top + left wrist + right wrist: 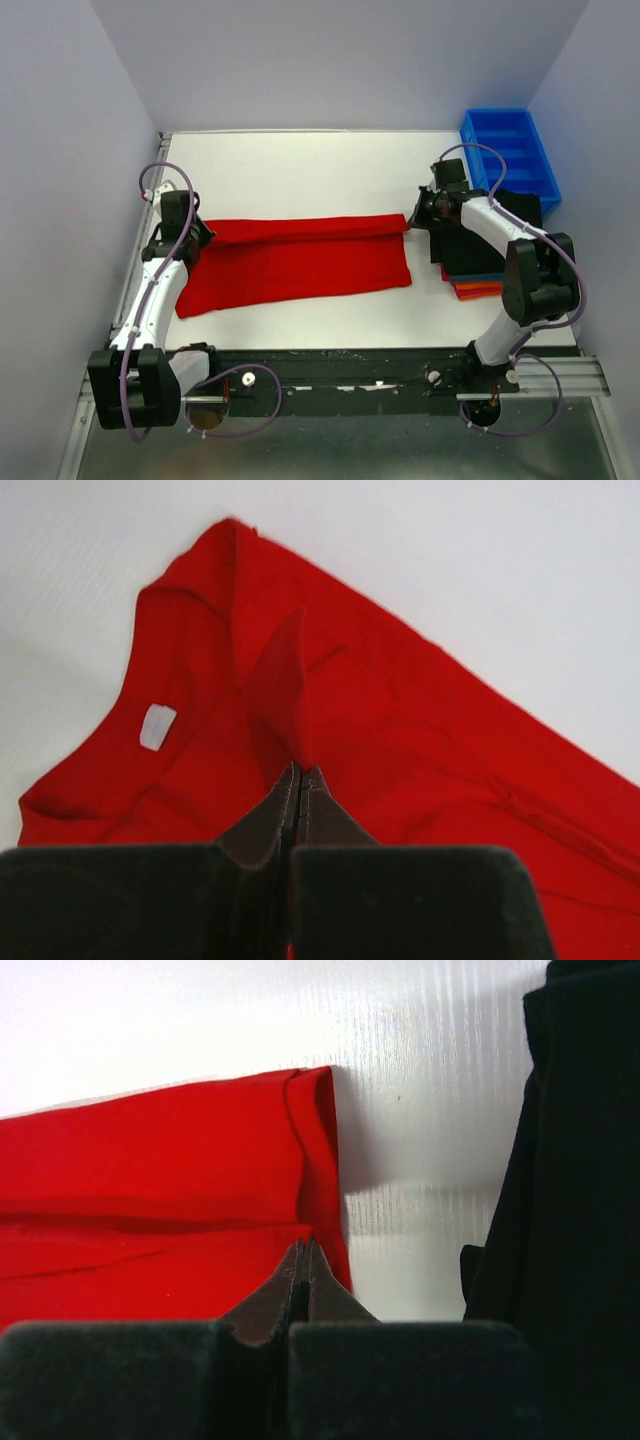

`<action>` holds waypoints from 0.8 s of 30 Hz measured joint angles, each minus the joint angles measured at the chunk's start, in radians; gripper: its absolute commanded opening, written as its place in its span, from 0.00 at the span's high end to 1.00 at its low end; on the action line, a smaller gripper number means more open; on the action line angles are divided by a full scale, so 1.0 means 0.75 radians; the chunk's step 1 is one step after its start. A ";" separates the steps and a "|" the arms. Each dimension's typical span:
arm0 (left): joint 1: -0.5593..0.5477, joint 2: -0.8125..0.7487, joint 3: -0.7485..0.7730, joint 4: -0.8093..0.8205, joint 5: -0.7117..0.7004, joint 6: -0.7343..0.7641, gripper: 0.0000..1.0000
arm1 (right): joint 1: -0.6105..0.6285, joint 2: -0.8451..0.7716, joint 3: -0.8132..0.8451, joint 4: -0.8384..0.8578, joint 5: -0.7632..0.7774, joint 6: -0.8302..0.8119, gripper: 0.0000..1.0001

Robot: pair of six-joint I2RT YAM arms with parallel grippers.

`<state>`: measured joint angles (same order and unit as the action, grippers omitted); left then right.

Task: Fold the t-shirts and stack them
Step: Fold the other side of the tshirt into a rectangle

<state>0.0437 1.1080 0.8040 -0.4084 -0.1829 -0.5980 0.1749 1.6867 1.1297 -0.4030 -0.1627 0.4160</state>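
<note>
A plain red t-shirt (pixel 300 265) lies folded lengthwise across the middle of the white table (pixel 300 165). My left gripper (pixel 205 235) is at its left collar end, shut on a raised pinch of red cloth (pixel 285 680); its jaw tips (pixel 302 772) meet in the cloth, near the white neck label (pixel 157 726). My right gripper (pixel 412 220) is at the shirt's right end, its jaws (pixel 308 1245) shut on the edge of the folded layer (pixel 150 1160). A stack of folded shirts, black on top (pixel 490 245) with orange edges below (pixel 478 290), lies under my right arm.
A blue plastic bin (pixel 510 155) stands at the back right corner, just behind the stack. The black folded shirt (pixel 580 1160) fills the right side of the right wrist view. Grey walls enclose the table on three sides.
</note>
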 measured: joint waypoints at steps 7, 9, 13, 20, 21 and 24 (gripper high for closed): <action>0.000 -0.073 -0.194 0.006 -0.004 -0.054 1.00 | 0.000 0.008 -0.043 0.036 -0.015 0.023 0.32; 0.000 -0.092 -0.240 0.014 0.001 -0.068 0.91 | 0.000 0.005 -0.058 0.060 -0.014 0.034 0.29; -0.001 -0.106 -0.293 0.022 0.014 -0.094 0.61 | 0.000 -0.043 -0.105 0.089 -0.027 0.032 0.29; -0.002 -0.341 -0.333 -0.030 0.020 -0.166 0.36 | 0.085 -0.081 -0.085 0.168 -0.127 0.030 0.29; -0.002 -0.370 -0.328 -0.039 0.019 -0.168 0.36 | 0.128 -0.074 -0.073 0.172 -0.142 0.030 0.29; -0.002 -0.413 -0.257 -0.076 0.017 -0.168 0.37 | 0.272 -0.029 -0.025 0.212 -0.200 0.039 0.30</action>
<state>0.0425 0.7982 0.6113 -0.4656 -0.1703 -0.7238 0.3790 1.6650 1.1110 -0.2443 -0.3130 0.4454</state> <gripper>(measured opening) 0.637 0.713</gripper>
